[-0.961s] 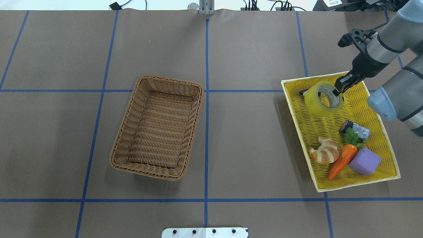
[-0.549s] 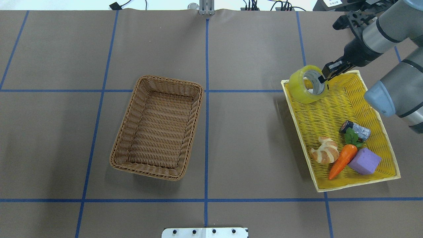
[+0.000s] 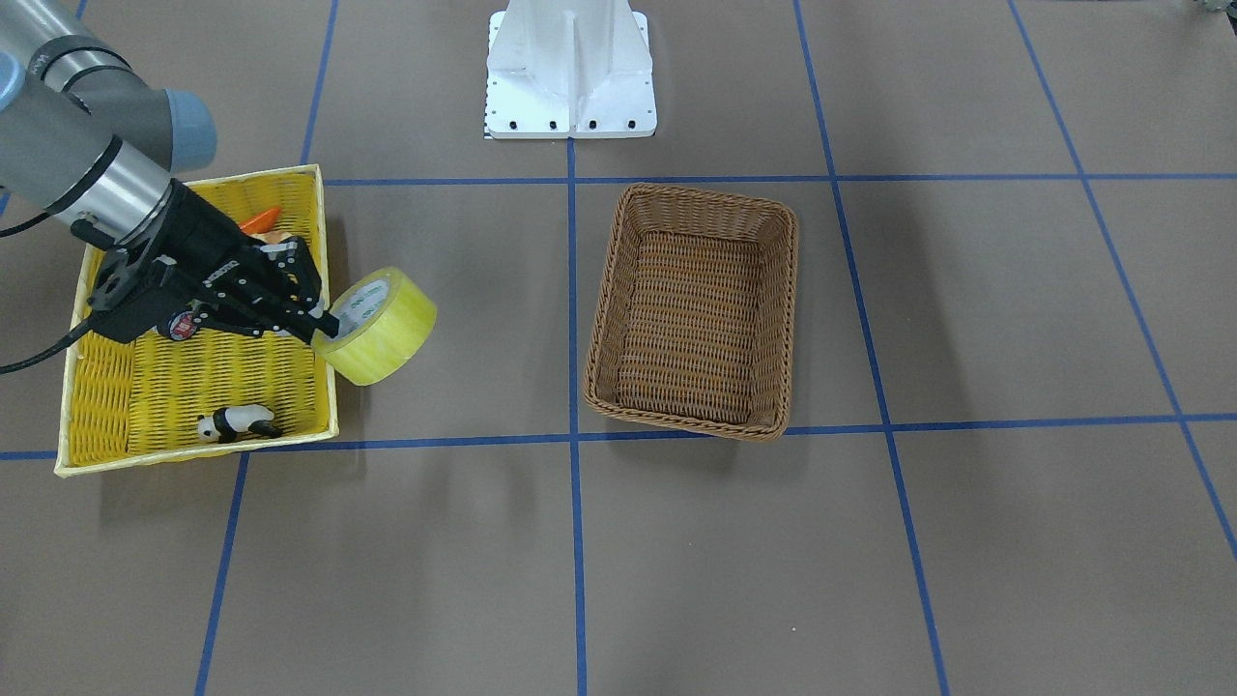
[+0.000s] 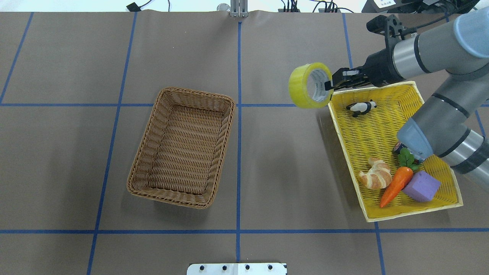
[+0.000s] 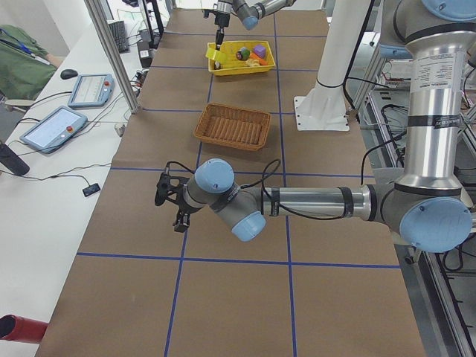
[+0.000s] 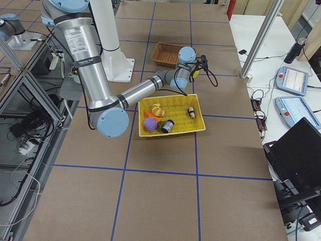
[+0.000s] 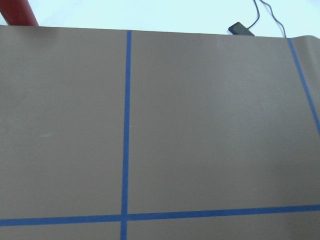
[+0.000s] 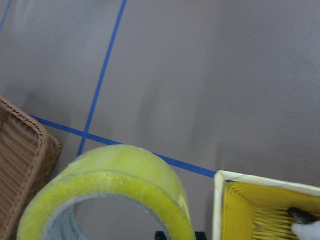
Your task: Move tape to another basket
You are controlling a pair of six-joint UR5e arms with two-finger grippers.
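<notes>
The tape (image 4: 309, 86), a yellowish roll with a white printed core, hangs in the air just past the far left corner of the yellow tray (image 4: 366, 130). My right gripper (image 4: 329, 84) is shut on the roll's wall, with one finger inside the core. The tape (image 3: 379, 327) and the right gripper (image 3: 324, 324) also show in the front view, and the tape (image 8: 115, 195) fills the bottom of the right wrist view. The brown wicker basket (image 4: 195, 93) stands empty to the left. My left gripper (image 5: 175, 204) shows only in the left side view, and it is open.
The yellow tray holds a panda figure (image 4: 361, 107), a croissant (image 4: 376, 175), a carrot (image 4: 397, 185), a purple block (image 4: 421, 186) and a small cylinder (image 4: 399, 147) partly hidden by my right arm. Brown table lies between tray and basket.
My right gripper has lifted the tape out of the yellow tray and carried it left, past the tray's far corner. The panda figure it covered now shows.
</notes>
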